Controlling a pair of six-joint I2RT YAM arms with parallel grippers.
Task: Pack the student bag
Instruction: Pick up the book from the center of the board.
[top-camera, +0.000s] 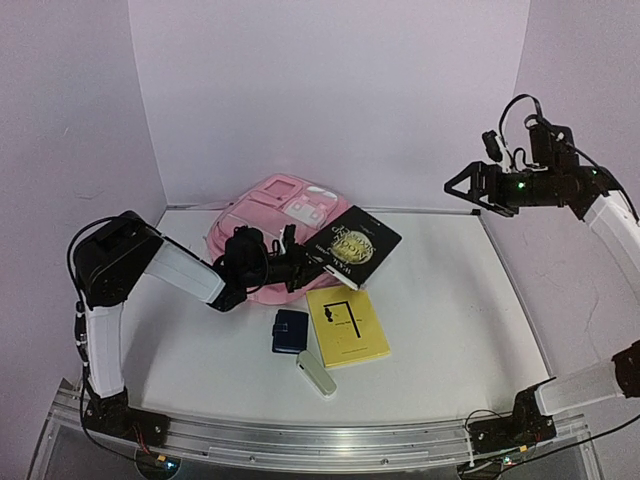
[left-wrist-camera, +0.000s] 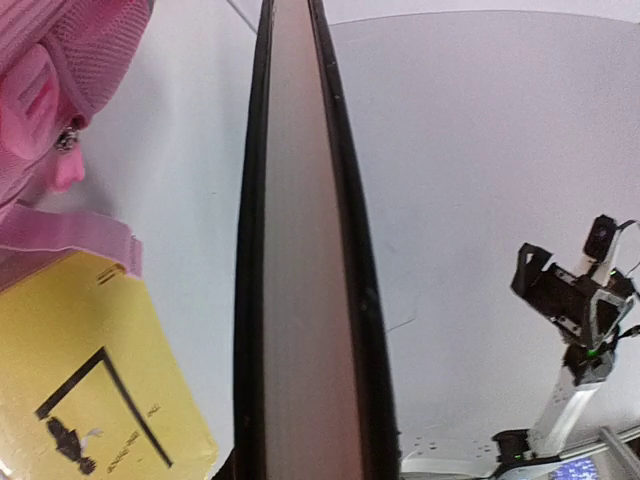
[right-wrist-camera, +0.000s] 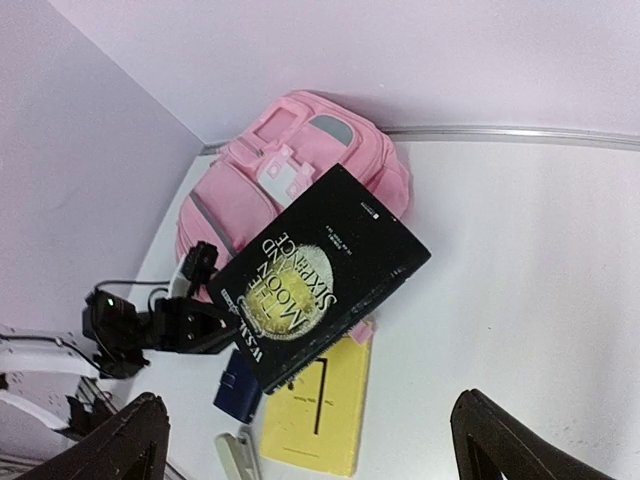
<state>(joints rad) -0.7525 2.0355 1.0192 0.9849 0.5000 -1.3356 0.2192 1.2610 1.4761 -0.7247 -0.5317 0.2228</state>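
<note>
The pink student bag (top-camera: 262, 212) lies flat at the back left of the table, pockets facing up. My left gripper (top-camera: 300, 262) is shut on one edge of a black book (top-camera: 358, 246) with a gold moon on its cover. It holds the book above the table, just right of the bag's front. In the left wrist view the book's page edge (left-wrist-camera: 305, 260) runs up the middle between black covers. My right gripper (top-camera: 462, 186) hangs high at the right, open and empty. From there it looks down on the book (right-wrist-camera: 320, 270) and the bag (right-wrist-camera: 265, 175).
A yellow book (top-camera: 347, 325) lies flat in front of the bag. A small dark blue wallet (top-camera: 290, 330) sits to its left. A pale oblong object (top-camera: 316, 375) lies nearer the front edge. Walls close in the table at the back and both sides.
</note>
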